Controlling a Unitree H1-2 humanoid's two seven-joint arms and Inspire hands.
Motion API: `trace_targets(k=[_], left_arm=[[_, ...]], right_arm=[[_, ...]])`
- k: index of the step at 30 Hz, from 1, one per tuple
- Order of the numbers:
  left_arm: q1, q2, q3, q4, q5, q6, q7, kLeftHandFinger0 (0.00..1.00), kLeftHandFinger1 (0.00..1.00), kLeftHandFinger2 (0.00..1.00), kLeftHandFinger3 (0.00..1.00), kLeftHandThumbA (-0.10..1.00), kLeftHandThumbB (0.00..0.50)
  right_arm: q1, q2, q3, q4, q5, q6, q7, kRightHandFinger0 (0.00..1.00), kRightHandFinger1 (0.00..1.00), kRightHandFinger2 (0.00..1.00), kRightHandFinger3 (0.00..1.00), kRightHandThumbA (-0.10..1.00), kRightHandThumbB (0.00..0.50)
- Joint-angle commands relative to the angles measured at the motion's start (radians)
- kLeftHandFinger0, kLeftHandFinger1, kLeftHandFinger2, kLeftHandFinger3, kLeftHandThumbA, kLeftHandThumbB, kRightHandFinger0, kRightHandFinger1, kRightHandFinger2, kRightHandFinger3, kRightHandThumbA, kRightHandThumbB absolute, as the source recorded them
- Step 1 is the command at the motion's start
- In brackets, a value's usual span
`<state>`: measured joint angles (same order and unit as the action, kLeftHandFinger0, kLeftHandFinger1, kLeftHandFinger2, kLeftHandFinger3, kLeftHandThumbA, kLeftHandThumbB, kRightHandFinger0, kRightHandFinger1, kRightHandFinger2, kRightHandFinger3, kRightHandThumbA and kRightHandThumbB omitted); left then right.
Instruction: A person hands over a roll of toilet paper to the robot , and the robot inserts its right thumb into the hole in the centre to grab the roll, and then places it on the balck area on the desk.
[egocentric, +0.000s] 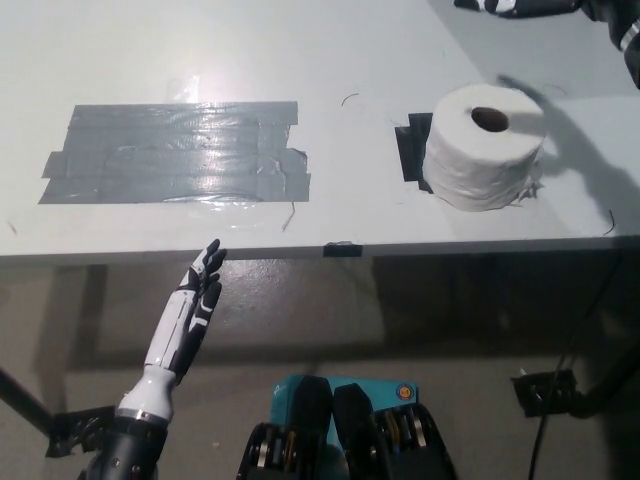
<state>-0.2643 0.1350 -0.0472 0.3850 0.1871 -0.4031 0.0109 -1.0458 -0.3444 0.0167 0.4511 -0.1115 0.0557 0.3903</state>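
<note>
The soft, light white toilet paper roll (486, 146) (likely graspable through its hole) is sitting free; the black right hand (515, 7) is hovering, finger state unclear.

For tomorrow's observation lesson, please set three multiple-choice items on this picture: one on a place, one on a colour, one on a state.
1. Where does the toilet paper roll stand?
A on the black tape patch
B on the grey tape patch
C on the floor

2. What colour is the left robot hand?
A red
B white
C green

3. What does the right robot hand hold?
A the roll
B a cup
C nothing

Key: 1 A, black tape shows beside the roll's base; 2 B, it is white below the desk edge; 3 C, it is apart from the roll at the top edge.
</note>
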Motion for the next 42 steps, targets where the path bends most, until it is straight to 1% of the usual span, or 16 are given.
trace_targets(k=[1, 3, 7, 10, 15, 16, 19, 21, 22, 23, 25, 27, 30, 35, 39, 42], left_arm=[[-0.166, 0.012, 0.028, -0.021, -0.022, 0.001, 0.017, 1.00, 1.00, 1.00, 1.00, 1.00, 0.159], [-0.178, 0.012, 0.027, -0.021, -0.018, 0.005, 0.017, 1.00, 1.00, 1.00, 1.00, 1.00, 0.161], [-0.209, 0.014, 0.027, -0.010, -0.026, 0.008, 0.011, 1.00, 1.00, 1.00, 1.00, 1.00, 0.142], [-0.221, 0.014, 0.030, -0.004, -0.036, 0.008, 0.007, 1.00, 1.00, 1.00, 1.00, 1.00, 0.149], [-0.231, 0.018, 0.030, 0.003, -0.031, -0.001, 0.009, 1.00, 1.00, 1.00, 1.00, 1.00, 0.144], [-0.231, 0.018, 0.029, 0.005, -0.029, -0.001, 0.008, 1.00, 1.00, 1.00, 1.00, 1.00, 0.140], [-0.221, 0.017, 0.028, 0.005, -0.033, -0.002, 0.003, 1.00, 1.00, 1.00, 1.00, 1.00, 0.137], [-0.213, 0.016, 0.026, 0.004, -0.033, -0.002, 0.002, 1.00, 1.00, 1.00, 1.00, 1.00, 0.137], [-0.205, 0.015, 0.025, 0.003, -0.030, -0.004, 0.002, 1.00, 1.00, 1.00, 1.00, 1.00, 0.140], [-0.198, 0.015, 0.023, 0.004, -0.027, -0.006, 0.003, 1.00, 1.00, 1.00, 1.00, 1.00, 0.143], [-0.186, 0.013, 0.021, 0.002, -0.024, -0.009, 0.004, 1.00, 1.00, 1.00, 1.00, 1.00, 0.145], [-0.172, 0.013, 0.020, 0.001, -0.024, -0.012, 0.004, 1.00, 1.00, 1.00, 1.00, 1.00, 0.143], [-0.142, 0.009, 0.015, 0.000, -0.020, -0.016, 0.003, 1.00, 1.00, 1.00, 1.00, 1.00, 0.137], [-0.089, 0.002, 0.010, -0.015, -0.029, -0.029, 0.001, 1.00, 1.00, 1.00, 1.00, 1.00, 0.133], [-0.042, -0.011, 0.009, -0.064, -0.038, -0.038, 0.004, 1.00, 1.00, 1.00, 1.00, 1.00, 0.145], [-0.014, -0.019, 0.010, -0.118, -0.066, -0.024, -0.012, 1.00, 1.00, 1.00, 1.00, 1.00, 0.181]], right_arm=[[-0.013, 0.006, -0.122, -0.776, 0.120, 0.132, -0.084, 1.00, 1.00, 1.00, 1.00, 0.86, 0.362], [0.009, 0.017, -0.131, -0.831, 0.130, 0.160, -0.093, 1.00, 1.00, 1.00, 1.00, 0.86, 0.379], [0.104, 0.058, -0.138, -1.015, 0.165, 0.195, -0.122, 1.00, 1.00, 1.00, 1.00, 0.88, 0.363], [0.165, 0.088, -0.128, -1.087, 0.177, 0.174, -0.134, 1.00, 1.00, 1.00, 1.00, 0.84, 0.316], [0.286, 0.145, -0.094, -1.190, 0.192, 0.141, -0.146, 1.00, 1.00, 1.00, 1.00, 0.84, 0.317], [0.305, 0.155, -0.087, -1.204, 0.187, 0.141, -0.147, 1.00, 1.00, 1.00, 1.00, 0.86, 0.355], [0.411, 0.186, -0.052, -1.242, 0.173, 0.097, -0.135, 1.00, 1.00, 1.00, 1.00, 0.91, 0.326], [0.457, 0.203, -0.042, -1.242, 0.180, 0.079, -0.131, 1.00, 1.00, 1.00, 1.00, 0.90, 0.316], [0.508, 0.215, -0.032, -1.232, 0.164, 0.052, -0.128, 1.00, 1.00, 1.00, 1.00, 0.92, 0.268], [0.558, 0.228, -0.025, -1.222, 0.147, 0.036, -0.126, 1.00, 1.00, 1.00, 1.00, 0.92, 0.251], [0.605, 0.241, -0.021, -1.211, 0.146, 0.031, -0.122, 1.00, 1.00, 1.00, 1.00, 0.88, 0.232], [0.671, 0.250, -0.021, -1.168, 0.149, -0.006, -0.118, 1.00, 1.00, 1.00, 1.00, 0.90, 0.225], [0.785, 0.257, -0.039, -1.082, 0.116, -0.061, -0.125, 1.00, 1.00, 1.00, 1.00, 0.89, 0.186], [0.885, 0.272, -0.062, -0.948, 0.119, -0.125, -0.142, 1.00, 1.00, 1.00, 1.00, 0.85, 0.206], [0.931, 0.272, -0.070, -0.833, 0.117, -0.181, -0.150, 1.00, 1.00, 1.00, 1.00, 0.79, 0.190], [0.941, 0.275, -0.076, -0.776, 0.142, -0.190, -0.151, 1.00, 1.00, 1.00, 1.00, 0.73, 0.188]])
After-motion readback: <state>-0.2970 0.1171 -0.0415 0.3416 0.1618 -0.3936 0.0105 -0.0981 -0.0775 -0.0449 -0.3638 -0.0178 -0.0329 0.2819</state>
